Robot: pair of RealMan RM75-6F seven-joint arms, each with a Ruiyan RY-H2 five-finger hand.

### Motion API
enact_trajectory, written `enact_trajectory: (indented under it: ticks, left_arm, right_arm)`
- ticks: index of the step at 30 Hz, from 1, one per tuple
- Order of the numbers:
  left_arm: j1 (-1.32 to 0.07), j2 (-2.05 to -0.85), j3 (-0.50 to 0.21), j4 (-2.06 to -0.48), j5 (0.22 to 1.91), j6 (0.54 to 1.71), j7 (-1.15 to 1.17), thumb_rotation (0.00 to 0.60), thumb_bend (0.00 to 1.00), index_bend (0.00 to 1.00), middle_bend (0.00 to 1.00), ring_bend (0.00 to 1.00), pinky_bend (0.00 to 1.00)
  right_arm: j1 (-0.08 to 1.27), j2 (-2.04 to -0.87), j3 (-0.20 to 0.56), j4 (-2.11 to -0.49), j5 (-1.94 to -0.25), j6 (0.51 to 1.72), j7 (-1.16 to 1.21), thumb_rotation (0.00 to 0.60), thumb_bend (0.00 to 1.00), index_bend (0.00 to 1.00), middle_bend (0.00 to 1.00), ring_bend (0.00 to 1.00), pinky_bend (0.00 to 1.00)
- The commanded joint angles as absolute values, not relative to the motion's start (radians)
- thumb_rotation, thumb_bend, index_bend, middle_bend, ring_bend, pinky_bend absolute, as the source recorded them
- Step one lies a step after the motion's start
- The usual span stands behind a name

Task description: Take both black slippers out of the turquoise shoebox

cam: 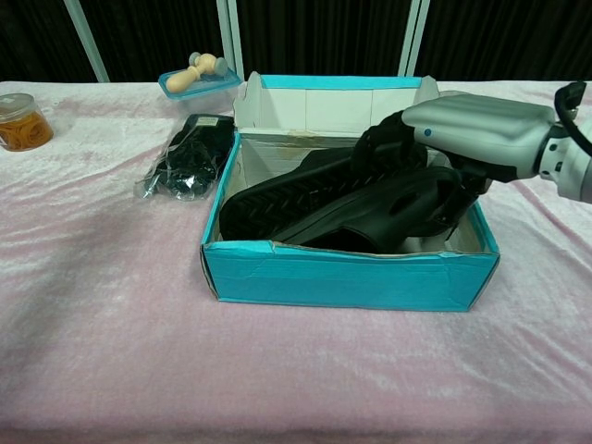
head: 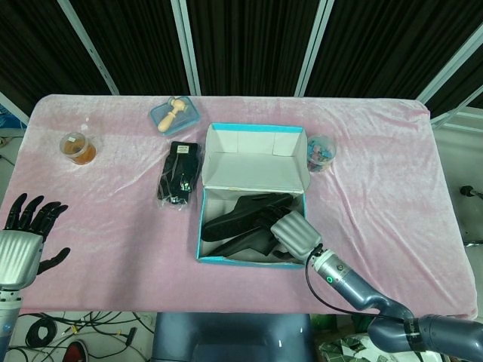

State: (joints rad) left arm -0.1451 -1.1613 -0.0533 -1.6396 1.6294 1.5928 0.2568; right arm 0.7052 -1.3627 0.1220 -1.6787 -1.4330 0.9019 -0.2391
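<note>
A plush pink cloth covers the table [cam: 92,305]. The turquoise shoebox [cam: 347,277] looks like matt cardboard, white inside. The black slippers [cam: 314,199] seem matt rubber with ribbed soles. The right hand [cam: 462,139] has smooth grey casing.
</note>
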Motion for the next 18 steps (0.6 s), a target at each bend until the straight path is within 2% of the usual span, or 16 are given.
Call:
enact_trajectory:
  ticks: [1,9,18]
  left_arm:
    - [-0.144,-1.161,-0.054,-1.639,1.631,1.595,0.255,0.6,0.01,0.21,0.21,0.1,0.01]
    - [-0.141,-1.165,-0.052,-1.638,1.639,1.597,0.254,0.6,0.01,0.21,0.21,0.1,0.02]
    - [-0.136,-1.164,-0.053,-1.638,1.641,1.602,0.25,0.6,0.01,0.21,0.21,0.1,0.02]
  right_arm:
    - [0.703,-1.365,0.117,-1.676,-1.429,0.908,-0.247,0.6,0.09,0.32,0.26,0.16,0.29]
    - [0.699,-1.366,0.1,-1.669,-1.422,0.913,-0.249,0.6,0.09,0.34,0.31,0.17,0.29]
    - [0.699,-1.386,0.089,-1.638,-1.424,0.919,-0.242,0.6,0.11,0.36,0.31,0.17,0.29]
